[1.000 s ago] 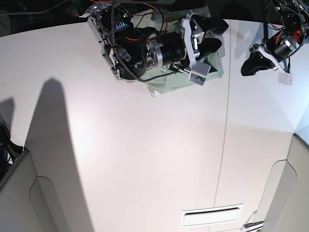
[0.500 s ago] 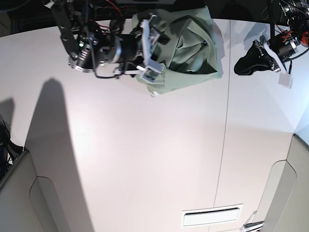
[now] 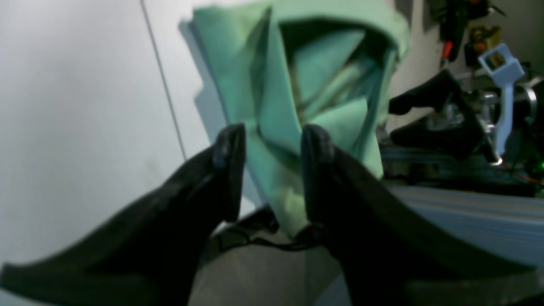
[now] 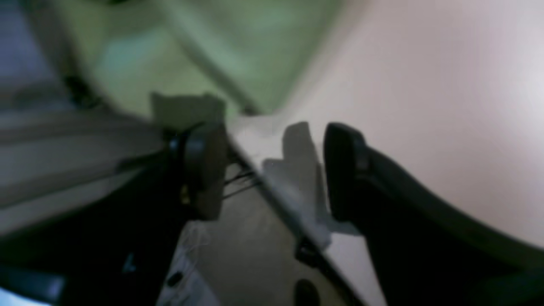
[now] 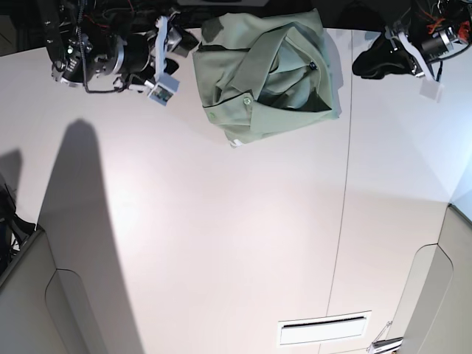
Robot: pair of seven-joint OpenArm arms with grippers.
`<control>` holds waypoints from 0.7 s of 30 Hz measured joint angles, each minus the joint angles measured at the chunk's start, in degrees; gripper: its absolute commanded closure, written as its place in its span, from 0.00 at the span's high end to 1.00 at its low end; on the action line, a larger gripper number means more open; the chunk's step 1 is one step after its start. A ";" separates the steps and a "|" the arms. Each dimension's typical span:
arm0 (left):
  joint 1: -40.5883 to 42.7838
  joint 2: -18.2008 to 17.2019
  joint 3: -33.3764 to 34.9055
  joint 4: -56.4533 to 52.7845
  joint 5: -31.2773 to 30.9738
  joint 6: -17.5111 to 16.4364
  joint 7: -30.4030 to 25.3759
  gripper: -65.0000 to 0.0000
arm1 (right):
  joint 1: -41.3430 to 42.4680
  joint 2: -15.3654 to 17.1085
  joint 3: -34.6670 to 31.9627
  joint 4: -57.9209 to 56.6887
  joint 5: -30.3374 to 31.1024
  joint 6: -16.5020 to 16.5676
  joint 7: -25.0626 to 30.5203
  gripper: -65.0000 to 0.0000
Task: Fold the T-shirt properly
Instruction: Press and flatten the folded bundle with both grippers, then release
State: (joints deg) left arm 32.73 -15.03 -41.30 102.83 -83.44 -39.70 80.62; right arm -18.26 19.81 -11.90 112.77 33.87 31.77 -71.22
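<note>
The pale sage-green shirt [image 5: 265, 74] lies in a folded, somewhat rumpled bundle at the far edge of the white table [image 5: 221, 221], collar and buttons on top. My right gripper [image 5: 181, 48] is open and empty just left of the shirt, not touching it. In the right wrist view the gripper [image 4: 274, 170] hangs over the table's far edge, with the shirt [image 4: 212, 51] blurred beyond. My left gripper [image 5: 366, 60] is open and empty to the right of the shirt. In the left wrist view its fingers [image 3: 272, 165] frame the shirt [image 3: 297, 85], which lies beyond them.
A thin seam [image 5: 345, 192] runs down the table right of the shirt. A slot [image 5: 324, 330] sits near the front edge. Grey panels [image 5: 29, 295] stand at the front corners. Cables and hardware lie behind the far edge [image 3: 467, 127].
My right arm has pulled back to the left off the shirt, leaving it uncovered on the table. My left gripper has drawn slightly up and back.
</note>
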 measured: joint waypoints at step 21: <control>1.16 5.60 13.29 0.02 10.64 0.00 -2.69 0.42 | -1.60 -0.09 -1.66 -7.67 -6.03 0.44 16.72 0.55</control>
State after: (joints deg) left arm 33.89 -9.43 -28.01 102.85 -72.79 -39.70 77.93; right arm -19.86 19.73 -13.56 105.10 27.83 32.21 -54.50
